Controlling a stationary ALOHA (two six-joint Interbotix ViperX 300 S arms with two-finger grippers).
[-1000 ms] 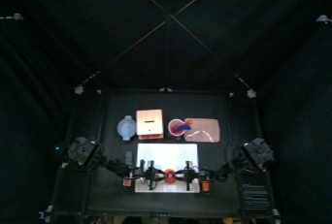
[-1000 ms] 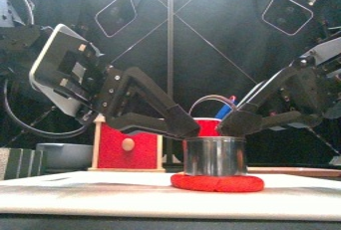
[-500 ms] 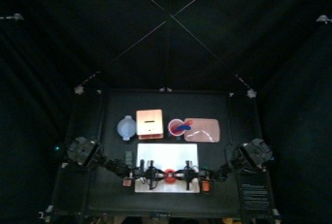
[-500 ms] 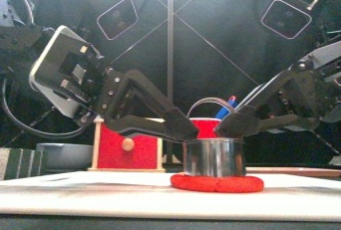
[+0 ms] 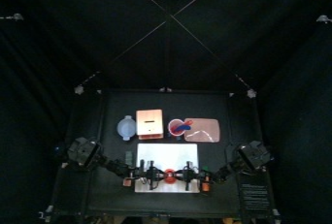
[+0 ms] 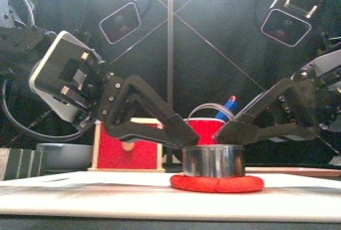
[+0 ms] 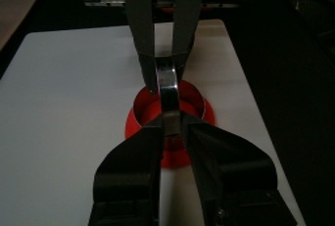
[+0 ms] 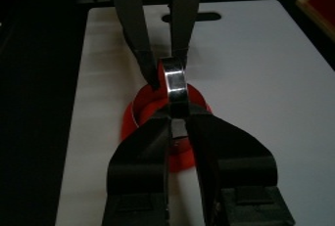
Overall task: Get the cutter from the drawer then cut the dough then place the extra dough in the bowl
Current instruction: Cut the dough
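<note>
A round metal cutter stands on the flat red dough disc in the middle of the white cutting board. Both grippers hold it from opposite sides. My left gripper comes in from the left and is shut on the cutter's rim. My right gripper is shut on the opposite rim. In the top view both grippers meet over the dough. Red dough shows around the jaws in both wrist views.
Behind the board stand the wooden box with its red drawer front, the blue-grey bowl to its left, and the pink tray with the red cup holding toy knives.
The cutter sits lower on the dough than before; both arms have dropped slightly with it.
</note>
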